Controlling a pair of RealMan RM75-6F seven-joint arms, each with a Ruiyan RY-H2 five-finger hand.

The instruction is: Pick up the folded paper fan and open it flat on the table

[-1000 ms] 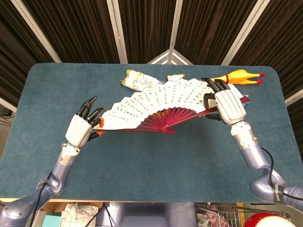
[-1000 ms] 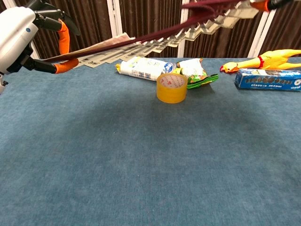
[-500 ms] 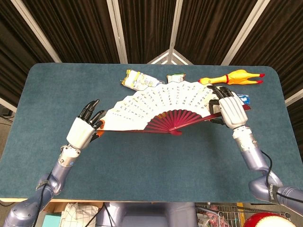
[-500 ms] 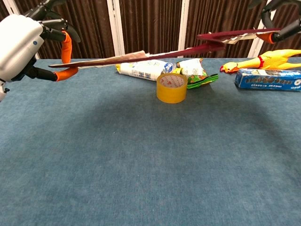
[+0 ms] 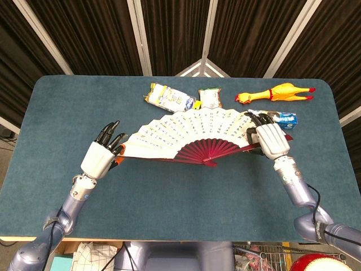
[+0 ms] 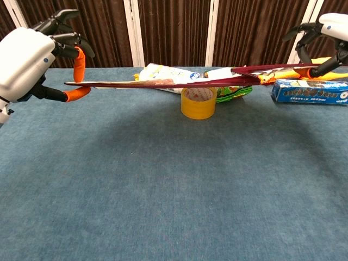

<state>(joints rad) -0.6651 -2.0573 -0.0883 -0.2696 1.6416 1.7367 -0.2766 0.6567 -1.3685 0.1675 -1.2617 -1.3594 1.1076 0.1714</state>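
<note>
The paper fan is spread open, white leaf with writing and dark red ribs, held level a little above the blue table. My left hand pinches its left end stick between orange-tipped fingers. My right hand holds the right end stick. In the chest view the fan shows edge-on as a thin red line just above the yellow tape roll, with the left hand at the far left and the right hand at the top right.
Behind the fan lie a white snack packet, a green snack bag, a yellow rubber chicken and a blue box. The tape roll is hidden under the fan in the head view.
Both hands have lowered the open fan toward the table, and it has levelled out from tilted to nearly flat. It has also come nearer to me.
</note>
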